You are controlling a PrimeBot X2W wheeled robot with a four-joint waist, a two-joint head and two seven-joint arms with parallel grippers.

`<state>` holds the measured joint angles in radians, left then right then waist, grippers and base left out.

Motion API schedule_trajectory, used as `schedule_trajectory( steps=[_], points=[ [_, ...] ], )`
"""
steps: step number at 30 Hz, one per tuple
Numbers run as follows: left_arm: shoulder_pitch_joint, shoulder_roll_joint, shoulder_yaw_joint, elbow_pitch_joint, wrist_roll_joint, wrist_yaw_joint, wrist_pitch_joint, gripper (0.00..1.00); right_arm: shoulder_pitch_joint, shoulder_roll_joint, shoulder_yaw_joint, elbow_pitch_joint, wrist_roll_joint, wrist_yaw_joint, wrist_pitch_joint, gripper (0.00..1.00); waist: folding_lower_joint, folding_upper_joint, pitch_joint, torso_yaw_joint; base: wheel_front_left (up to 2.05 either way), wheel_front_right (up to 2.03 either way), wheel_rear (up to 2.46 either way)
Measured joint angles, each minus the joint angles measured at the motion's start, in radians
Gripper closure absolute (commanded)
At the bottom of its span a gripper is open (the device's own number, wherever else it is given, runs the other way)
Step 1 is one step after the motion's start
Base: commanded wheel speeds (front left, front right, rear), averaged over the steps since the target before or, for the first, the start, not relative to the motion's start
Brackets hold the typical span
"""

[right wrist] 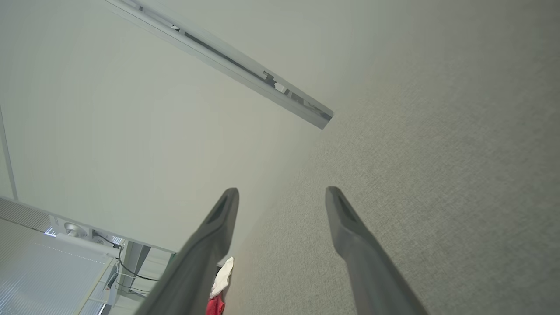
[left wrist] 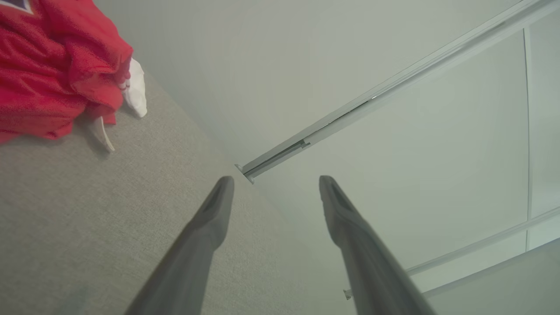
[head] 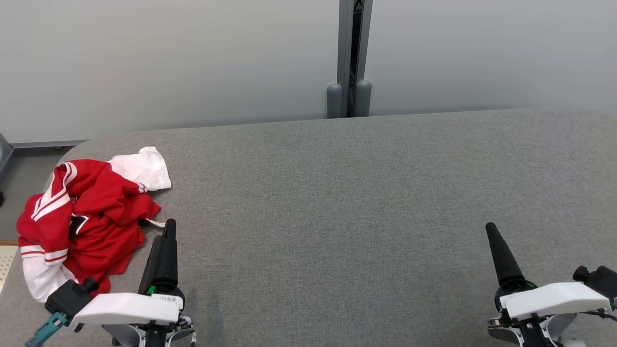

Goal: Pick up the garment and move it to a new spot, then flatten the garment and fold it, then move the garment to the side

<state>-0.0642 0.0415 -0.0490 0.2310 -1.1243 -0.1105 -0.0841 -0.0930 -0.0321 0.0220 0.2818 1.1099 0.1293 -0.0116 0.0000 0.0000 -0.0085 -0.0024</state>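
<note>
A red garment (head: 82,217) with white stripes and white sleeves lies crumpled in a heap at the left end of the grey cloth-covered surface (head: 337,202), close to its rounded far corner, with one white sleeve reaching toward the wall and another hanging toward the near edge. The left hand (left wrist: 275,181) sits just to the right of the heap, its two dark fingers spread wide with nothing between them. In its own wrist view the red cloth is at the upper left, apart from both fingers. A thin white strip of the garment's trim trails out near the fingertip seen from the head camera. The right hand (right wrist: 282,192) is well away at the other end of the surface (over bare grey cloth), and its fingers are also spread and empty. Behind the surface stands a pale wall (head: 168,62), divided by a grey upright post (head: 349,58).
</note>
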Motion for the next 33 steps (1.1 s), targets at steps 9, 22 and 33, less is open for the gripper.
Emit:
schedule_trajectory(
  steps=[9, 22, 33],
  points=[
    [0.019, 0.000, -0.018, -0.054, 0.158, 0.033, -0.023, 0.00, 0.002, -0.002, 0.047, -0.040, -0.157, 0.000, -0.033, 0.00, 0.0000, 0.0000, -0.002, 0.000, 0.00, 0.00, 0.00],
    [0.040, 0.001, -0.051, -0.096, 0.384, 0.079, -0.052, 0.00, 0.021, -0.004, 0.094, -0.084, -0.322, 0.000, -0.073, 0.00, 0.0000, 0.0000, -0.009, 0.000, 0.00, 0.00, 0.00],
    [0.061, 0.003, -0.077, -0.149, 0.556, 0.127, -0.080, 0.00, 0.024, -0.006, 0.143, -0.102, -0.496, 0.000, -0.114, 0.00, 0.0000, 0.0000, -0.015, -0.002, 0.00, 0.00, 0.00]
  ],
)
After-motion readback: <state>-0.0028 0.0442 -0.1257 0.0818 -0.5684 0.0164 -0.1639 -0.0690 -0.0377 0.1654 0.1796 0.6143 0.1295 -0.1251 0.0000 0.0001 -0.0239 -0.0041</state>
